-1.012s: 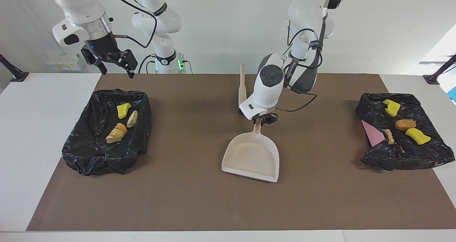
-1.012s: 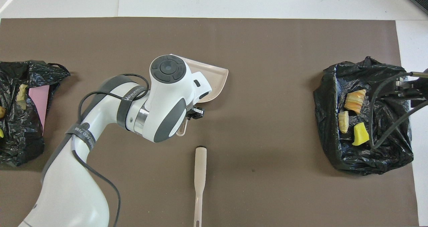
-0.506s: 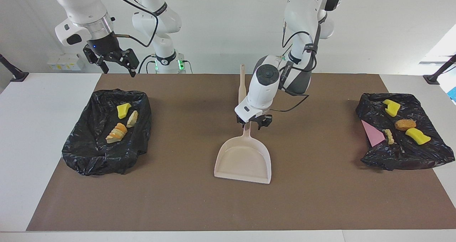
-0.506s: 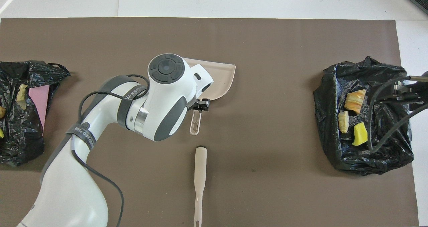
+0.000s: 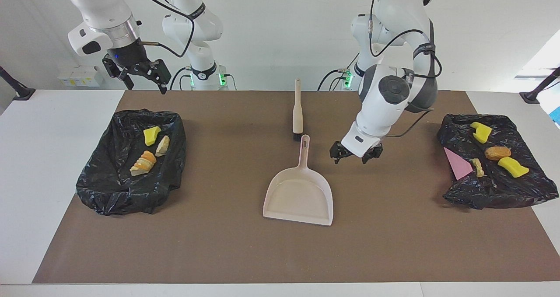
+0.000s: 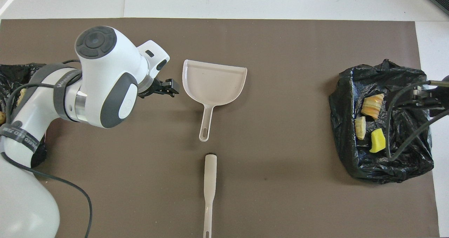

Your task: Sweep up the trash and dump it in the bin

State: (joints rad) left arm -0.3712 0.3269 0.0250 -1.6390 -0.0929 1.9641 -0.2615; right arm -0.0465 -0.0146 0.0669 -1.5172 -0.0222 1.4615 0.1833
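Beige plastic sits free at the centre of the frame now: the dustpan [image 5: 299, 196] lies flat on the brown mat [image 5: 245, 253], handle pointing up toward the brush [image 5: 298, 111], and nobody's holding it! A second ago the left gripper [image 5: 356, 153] was clamped on that handle; it has let go and swung off toward the right of the facing view, fingers spread, empty, hanging over bare mat beside the pan. Upper left, the right gripper [image 5: 141, 76] waits above the black bin bag [image 5: 131, 165], claws parted, nothing in them. And the trash? Three pieces [image 5: 150, 150], one yellow chunk and two bready bits, rest in that left-hand bag; four more [image 5: 494, 150] lie on the second black bag [image 5: 494, 183] at the right edge, next to a pink sheet [image 5: 457, 163]. My read: sweeping's finished and the tools are parked. There's lettering on the left arm's dark band, too small for me to make out.
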